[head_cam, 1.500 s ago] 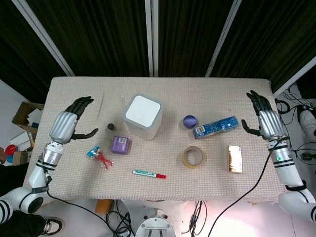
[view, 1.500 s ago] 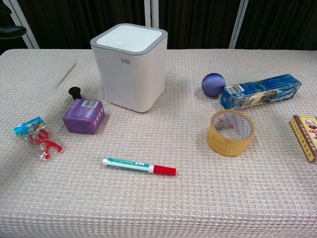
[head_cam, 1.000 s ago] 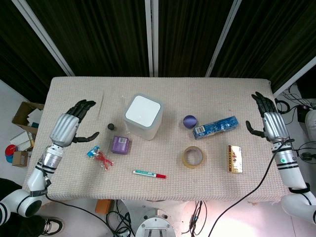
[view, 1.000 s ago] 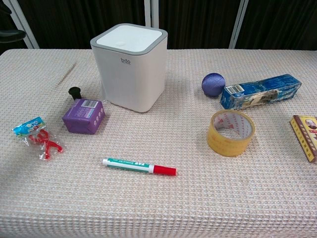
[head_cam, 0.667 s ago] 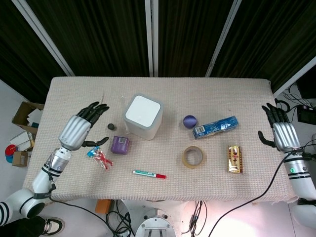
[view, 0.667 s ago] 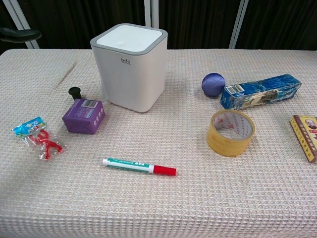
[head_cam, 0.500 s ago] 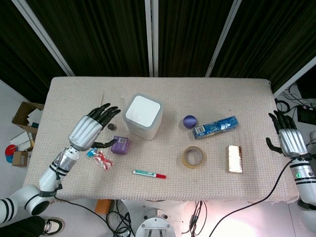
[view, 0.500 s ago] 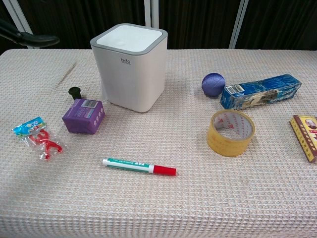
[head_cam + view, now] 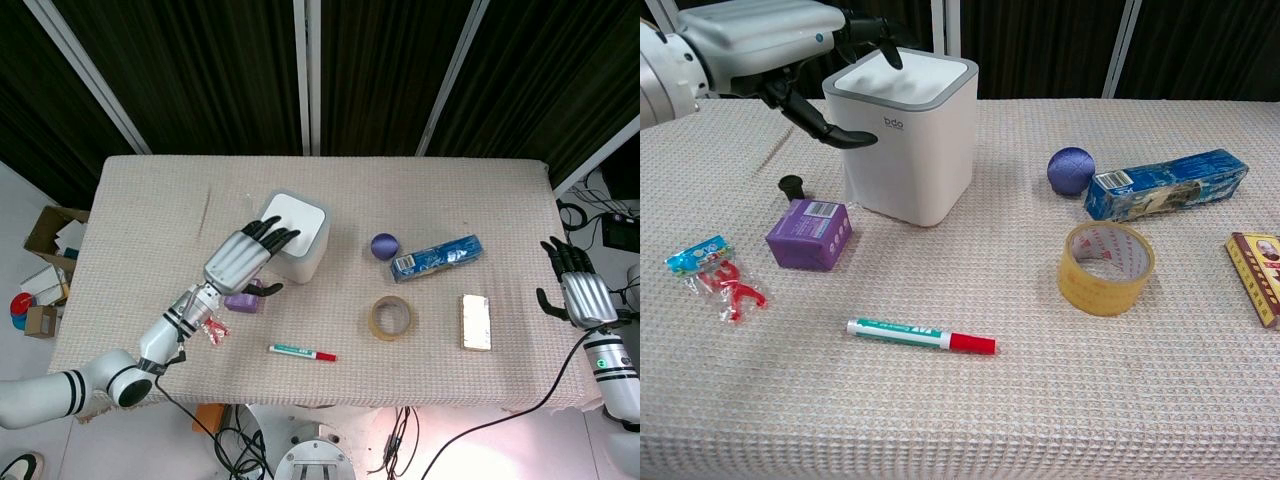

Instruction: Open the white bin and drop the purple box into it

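Observation:
The white bin [image 9: 300, 240] [image 9: 908, 140] stands left of the table's middle with its grey-rimmed lid down. The purple box [image 9: 808, 235] lies on the cloth at the bin's front left; in the head view much of the purple box [image 9: 240, 301] shows beside and under my left hand. My left hand [image 9: 244, 260] [image 9: 780, 42] hovers open with fingers spread, its fingertips over the near-left edge of the lid. I cannot tell whether they touch it. My right hand [image 9: 574, 290] is open, off the table's right edge.
A small dark cap [image 9: 791, 184], a red-and-blue packet [image 9: 716, 274], a green-and-red marker [image 9: 921, 336], a tape roll [image 9: 1105, 266], a purple ball [image 9: 1071, 169], a blue carton [image 9: 1166, 183] and a gold box [image 9: 473, 321] lie around the table.
My left hand has swung right from the table's left side to above the bin's near-left edge, now covering only part of the purple box from above. My right hand has drawn back past the right edge.

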Tool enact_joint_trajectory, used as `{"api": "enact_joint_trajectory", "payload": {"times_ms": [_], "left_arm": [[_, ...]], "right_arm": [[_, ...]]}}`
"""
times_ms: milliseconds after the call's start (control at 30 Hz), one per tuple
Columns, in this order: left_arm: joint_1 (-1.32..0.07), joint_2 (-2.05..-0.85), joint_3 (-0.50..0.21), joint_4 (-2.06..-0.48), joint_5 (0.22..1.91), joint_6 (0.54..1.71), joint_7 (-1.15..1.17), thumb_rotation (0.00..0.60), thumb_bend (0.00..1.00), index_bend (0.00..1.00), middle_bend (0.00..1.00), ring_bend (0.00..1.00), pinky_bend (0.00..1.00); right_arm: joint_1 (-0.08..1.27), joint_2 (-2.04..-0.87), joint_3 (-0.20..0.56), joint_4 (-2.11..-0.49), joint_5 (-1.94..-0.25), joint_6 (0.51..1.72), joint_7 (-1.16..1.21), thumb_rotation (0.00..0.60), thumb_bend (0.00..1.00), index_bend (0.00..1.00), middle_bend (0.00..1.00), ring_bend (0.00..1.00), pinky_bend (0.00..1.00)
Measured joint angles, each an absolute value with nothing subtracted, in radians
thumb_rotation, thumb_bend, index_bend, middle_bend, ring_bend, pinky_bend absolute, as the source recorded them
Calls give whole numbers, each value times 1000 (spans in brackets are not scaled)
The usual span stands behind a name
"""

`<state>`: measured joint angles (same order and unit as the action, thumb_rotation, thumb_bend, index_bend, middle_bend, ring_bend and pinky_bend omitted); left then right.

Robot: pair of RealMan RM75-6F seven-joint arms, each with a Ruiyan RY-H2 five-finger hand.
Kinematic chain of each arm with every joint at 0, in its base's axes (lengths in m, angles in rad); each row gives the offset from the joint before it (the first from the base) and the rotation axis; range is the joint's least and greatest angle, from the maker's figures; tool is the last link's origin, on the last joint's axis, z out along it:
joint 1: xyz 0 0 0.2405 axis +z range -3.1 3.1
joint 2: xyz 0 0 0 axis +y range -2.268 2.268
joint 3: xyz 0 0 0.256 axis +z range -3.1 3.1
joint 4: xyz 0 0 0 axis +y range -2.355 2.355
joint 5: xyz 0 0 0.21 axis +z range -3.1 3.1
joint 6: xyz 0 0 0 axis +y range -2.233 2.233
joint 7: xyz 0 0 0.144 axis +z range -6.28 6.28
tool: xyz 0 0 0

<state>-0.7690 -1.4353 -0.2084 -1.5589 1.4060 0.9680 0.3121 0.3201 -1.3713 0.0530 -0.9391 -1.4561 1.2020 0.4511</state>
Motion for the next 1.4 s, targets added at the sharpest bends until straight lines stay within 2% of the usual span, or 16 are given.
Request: {"api": "enact_joint_trajectory", "payload": {"times_ms": [233, 400, 567, 700, 900, 1067, 1133, 1267, 1400], "left_arm": [[-786, -1449, -194, -1553, 1316, 938, 417, 414, 232, 100, 340, 58, 210], [-787, -1442, -180, -1570, 1295, 938, 441, 414, 232, 100, 353, 58, 209], [-781, -1410, -182, -1621, 1311, 985, 469, 414, 232, 100, 285, 58, 209], [-765, -1369, -189, -1689, 1329, 1050, 504, 414, 229, 95, 156, 58, 209], [-675, -1264, -184, -1798, 1388, 1219, 513, 414, 222, 88, 136, 59, 209], [-521, -1171, -115, -1841, 1434, 1359, 422, 415, 195, 88, 136, 59, 209], [-470, -1150, -78, -1836, 1446, 1377, 368, 415, 162, 88, 136, 59, 209], [-388, -1132, 1, -1784, 1471, 1395, 237, 415, 157, 88, 136, 59, 209], [-362, -1180, 49, -1697, 1537, 1397, 174, 416, 168, 88, 137, 59, 209]], "right_arm": [[313, -1359, 61, -942, -1459, 1218, 469, 600, 397, 0, 0, 0, 0], [307, -1357, 64, -946, -1458, 1222, 473, 600, 396, 0, 0, 0, 0], [307, -1355, 68, -952, -1458, 1223, 469, 600, 398, 0, 0, 0, 0], [308, -1355, 67, -961, -1461, 1221, 458, 600, 401, 0, 0, 0, 0], [305, -1338, 79, -993, -1470, 1263, 460, 600, 400, 0, 0, 0, 0], [301, -1300, 96, -1052, -1477, 1309, 454, 600, 396, 0, 0, 0, 0], [299, -1279, 106, -1090, -1480, 1333, 444, 600, 393, 0, 0, 0, 0], [295, -1229, 122, -1181, -1488, 1371, 410, 600, 390, 0, 0, 0, 0], [291, -1176, 142, -1286, -1481, 1392, 359, 600, 389, 0, 0, 0, 0]]}}
